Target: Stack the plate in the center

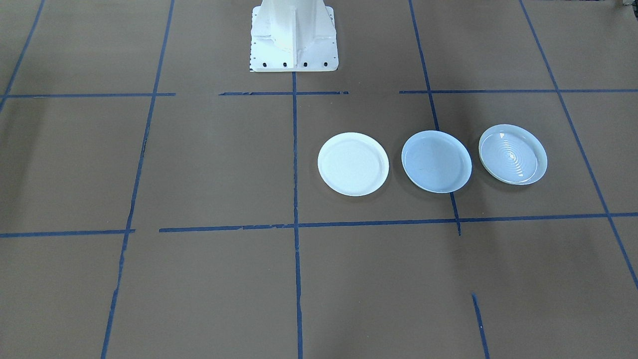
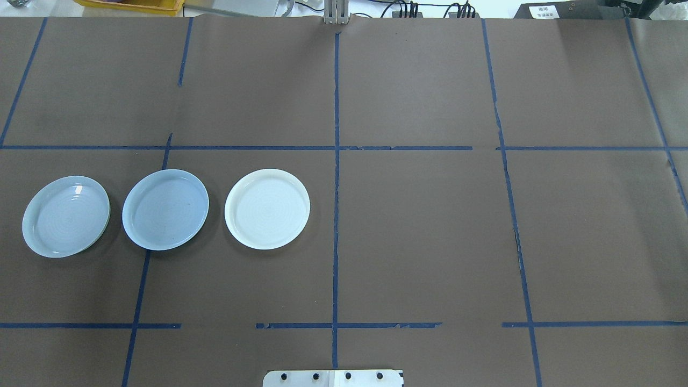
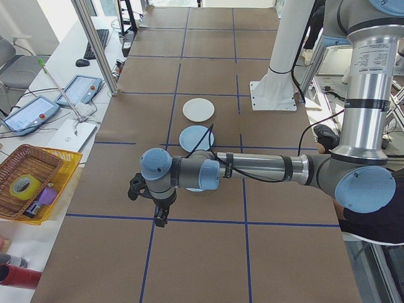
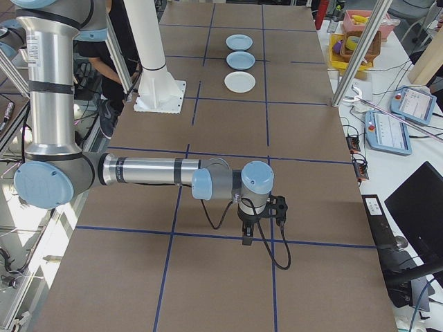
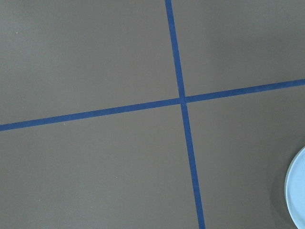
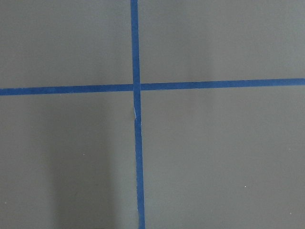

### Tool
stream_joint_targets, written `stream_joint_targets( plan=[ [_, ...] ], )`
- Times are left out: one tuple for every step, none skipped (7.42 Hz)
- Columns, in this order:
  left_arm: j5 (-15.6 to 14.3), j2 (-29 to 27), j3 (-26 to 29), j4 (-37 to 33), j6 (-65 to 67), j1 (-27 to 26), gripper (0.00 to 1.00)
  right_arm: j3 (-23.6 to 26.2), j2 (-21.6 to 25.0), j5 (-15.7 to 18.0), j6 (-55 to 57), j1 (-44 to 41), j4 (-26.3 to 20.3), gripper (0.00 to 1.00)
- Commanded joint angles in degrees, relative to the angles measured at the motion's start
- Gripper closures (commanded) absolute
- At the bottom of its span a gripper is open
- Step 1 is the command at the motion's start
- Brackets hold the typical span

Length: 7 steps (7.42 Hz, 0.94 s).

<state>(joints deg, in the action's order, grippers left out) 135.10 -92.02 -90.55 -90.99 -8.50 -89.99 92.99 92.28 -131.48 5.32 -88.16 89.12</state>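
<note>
Ctr plate: pale-blue plate (image 2: 165, 209) flat on desk (image 2: 419, 231), mid of a 3-plate row on robot's left side.
Neighbours: white plate (image 2: 267, 209) toward desk middle, rippled plate (image 2: 65, 216) outermost; all apart, none stacked.
Left pincer (image 3: 160, 214): above desk, near the row, beyond rippled plate; open/shut – can't tell.
Right pincer (image 4: 248, 232): far end, well apart from plates; can't tell.

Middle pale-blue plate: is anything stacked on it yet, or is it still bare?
Bare. The pale-blue plate lies alone between the white plate and the rippled plate, all apart.
</note>
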Motion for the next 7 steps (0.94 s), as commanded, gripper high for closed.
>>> stream_joint_targets(
  plan=[
    [0.17, -0.27, -1.29, -1.72, 4.41, 2.71, 0.00, 0.00, 0.00, 0.00, -0.05, 0.00, 0.00, 0.00],
    [0.08, -0.09, -1.47, -7.30, 9.94, 4.72, 0.00, 0.00, 0.00, -0.09, 0.04, 0.00, 0.00, 0.00],
    [0.08, 0.43, -1.47, -10.75, 16.34, 6.22, 0.00, 0.00, 0.00, -0.09, 0.04, 0.00, 0.00, 0.00],
    [0.08, 0.61, -1.47, -12.70, 21.72, 8.93, 0.00, 0.00, 0.00, 0.00, -0.05, 0.00, 0.00, 0.00],
    [-0.01, 1.39, -1.12, -15.07, 25.51, 10.61, 0.00, 0.00, 0.00, 0.00, -0.05, 0.00, 0.00, 0.00],
    [-0.01, 3.84, -1.03, -20.40, 29.03, 12.11, 0.00, 0.00, 0.00, -0.09, 0.04, 0.00, 0.00, 0.00],
    [-0.27, 5.34, -1.03, -25.94, 35.42, 14.39, 0.00, 0.00, 0.00, 0.00, 0.04, 0.00, 0.00, 0.00]
  ],
)
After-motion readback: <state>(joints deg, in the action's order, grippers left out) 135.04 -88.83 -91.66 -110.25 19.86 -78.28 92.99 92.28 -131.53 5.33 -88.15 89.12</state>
